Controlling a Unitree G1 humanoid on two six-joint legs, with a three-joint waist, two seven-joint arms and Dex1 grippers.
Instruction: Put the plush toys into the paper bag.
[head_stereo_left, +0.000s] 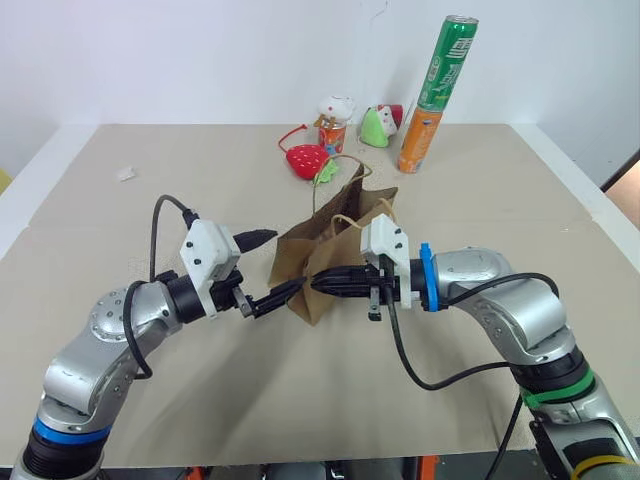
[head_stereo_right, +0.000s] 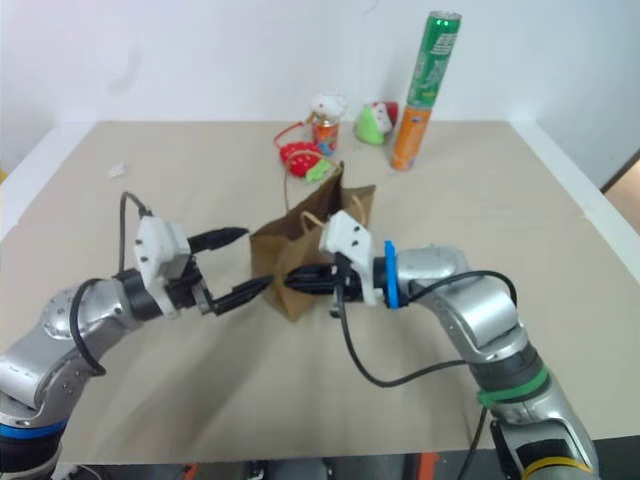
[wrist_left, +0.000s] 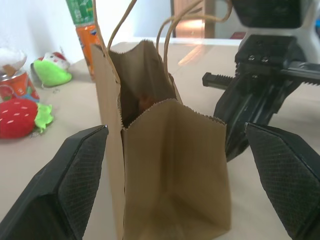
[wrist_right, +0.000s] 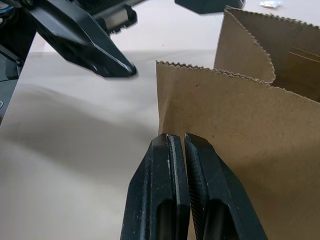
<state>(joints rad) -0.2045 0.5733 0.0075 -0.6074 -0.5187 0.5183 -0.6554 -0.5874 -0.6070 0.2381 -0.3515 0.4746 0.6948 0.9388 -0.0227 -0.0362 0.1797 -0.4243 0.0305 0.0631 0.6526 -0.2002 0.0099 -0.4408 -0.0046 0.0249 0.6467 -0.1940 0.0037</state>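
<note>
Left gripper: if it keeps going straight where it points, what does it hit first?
Probably the plain brown kraft paper bag. It stands between the open left gripper's black fingers, straight ahead; the right gripper sits just beyond, depth unclear.

Bright, even overhead light; soft shadows under both arms on the tabletop (head_stereo_left: 120, 220). Head views sharp, slight bowing at the edges. Glare patch near the tabletop's far edge in left wrist view, possibly window light. Close-up fingers (wrist_left: 75, 175) slightly soft.
</note>
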